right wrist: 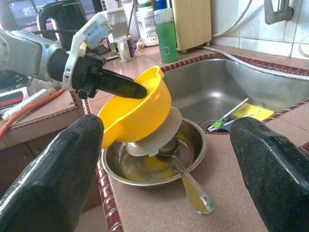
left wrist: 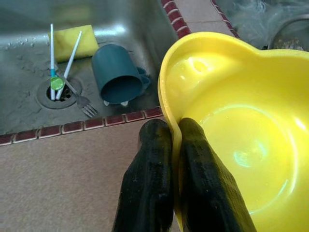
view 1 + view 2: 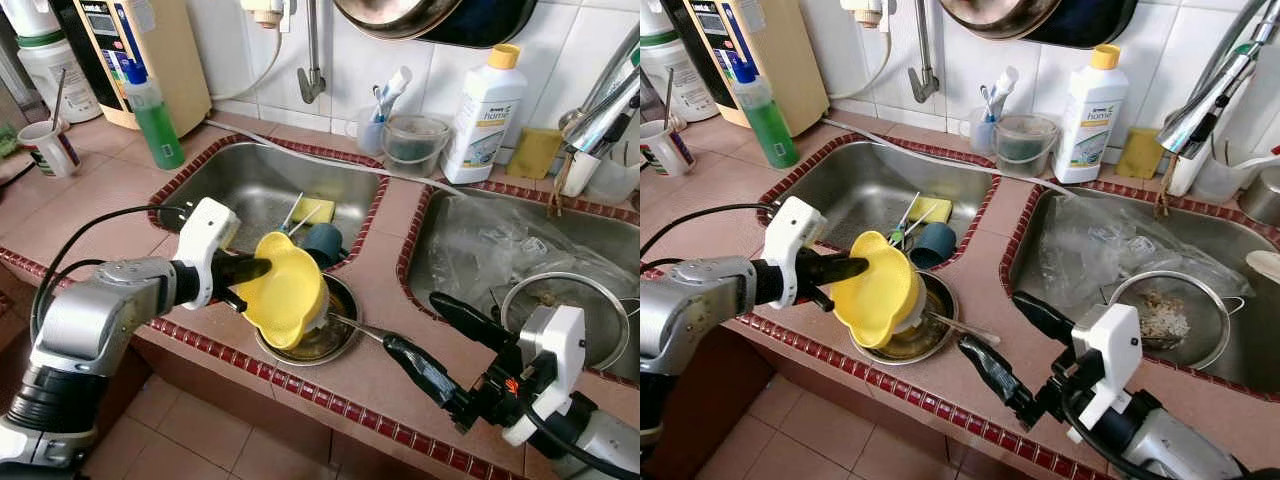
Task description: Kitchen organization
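My left gripper is shut on the rim of a yellow bowl, one finger inside the rim and one outside. The bowl is tilted on its side over a round metal dish on the pink tiled counter in front of the left sink. Under the bowl, its white base shows above the metal dish, and a spoon lies out over its rim. My right gripper stands open just right of the metal dish, near the counter's front edge, holding nothing.
The left sink holds a teal cup, a yellow sponge, a fork and straws. The right sink has a metal strainer and a plastic bag. A green soap bottle and a white detergent bottle stand behind.
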### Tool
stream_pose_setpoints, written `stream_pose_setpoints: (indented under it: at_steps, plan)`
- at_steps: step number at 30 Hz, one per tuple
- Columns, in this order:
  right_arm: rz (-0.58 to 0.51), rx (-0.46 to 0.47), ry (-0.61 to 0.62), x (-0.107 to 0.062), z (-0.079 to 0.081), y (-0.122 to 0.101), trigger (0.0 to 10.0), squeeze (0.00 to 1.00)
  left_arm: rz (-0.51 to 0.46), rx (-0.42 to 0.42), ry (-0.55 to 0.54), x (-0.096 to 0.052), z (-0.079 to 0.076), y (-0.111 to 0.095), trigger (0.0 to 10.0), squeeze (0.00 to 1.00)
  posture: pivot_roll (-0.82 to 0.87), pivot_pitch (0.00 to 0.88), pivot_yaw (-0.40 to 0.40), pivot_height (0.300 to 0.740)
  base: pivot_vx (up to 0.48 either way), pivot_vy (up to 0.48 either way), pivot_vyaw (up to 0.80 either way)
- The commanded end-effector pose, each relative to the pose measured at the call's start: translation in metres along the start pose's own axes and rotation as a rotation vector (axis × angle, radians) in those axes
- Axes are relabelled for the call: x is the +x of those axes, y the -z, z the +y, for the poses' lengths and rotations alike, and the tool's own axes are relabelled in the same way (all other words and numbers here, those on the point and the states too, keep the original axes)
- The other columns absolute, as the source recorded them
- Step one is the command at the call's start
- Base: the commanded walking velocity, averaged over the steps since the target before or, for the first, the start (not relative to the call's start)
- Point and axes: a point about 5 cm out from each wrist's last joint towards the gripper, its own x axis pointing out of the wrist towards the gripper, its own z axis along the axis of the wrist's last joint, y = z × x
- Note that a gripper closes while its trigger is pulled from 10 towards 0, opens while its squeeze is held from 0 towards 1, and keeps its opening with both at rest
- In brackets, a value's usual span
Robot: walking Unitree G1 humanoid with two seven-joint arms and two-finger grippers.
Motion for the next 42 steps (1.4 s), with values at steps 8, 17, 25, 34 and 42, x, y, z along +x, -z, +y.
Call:
stream_pose_setpoints:
  at_steps: [8,17,25,34,42]
  plan:
    - [-0.023,0.010,0.008,0.003,-0.004,-0.004,10.0,0.00,-0.102,-0.056,0.005,-0.003,0.005,-0.020,10.0,0.00,-0.23,0.031,0.031,0.740,0.000,0.000,0.00]
    - [-0.059,0.012,0.016,0.006,-0.007,-0.010,10.0,0.00,-0.181,-0.084,-0.001,-0.005,0.008,-0.030,10.0,0.00,-0.23,0.034,0.030,0.740,0.000,0.000,0.00]
    - [-0.192,0.007,0.094,0.020,-0.017,-0.026,10.0,0.00,-0.396,0.060,-0.179,-0.004,0.020,-0.048,10.0,0.00,-0.22,0.025,0.023,0.740,0.000,0.000,0.00]
    - [-0.344,-0.046,0.280,0.047,-0.031,-0.038,10.0,0.00,-0.590,0.056,-0.178,0.015,0.011,-0.056,10.0,0.00,-0.22,0.022,0.032,0.740,0.000,0.000,0.00]
    - [-0.397,-0.119,0.497,0.052,-0.053,-0.041,10.0,0.00,-0.603,0.044,-0.191,0.026,0.014,-0.051,10.0,0.00,-0.23,0.017,0.043,0.740,0.000,0.235,0.00]
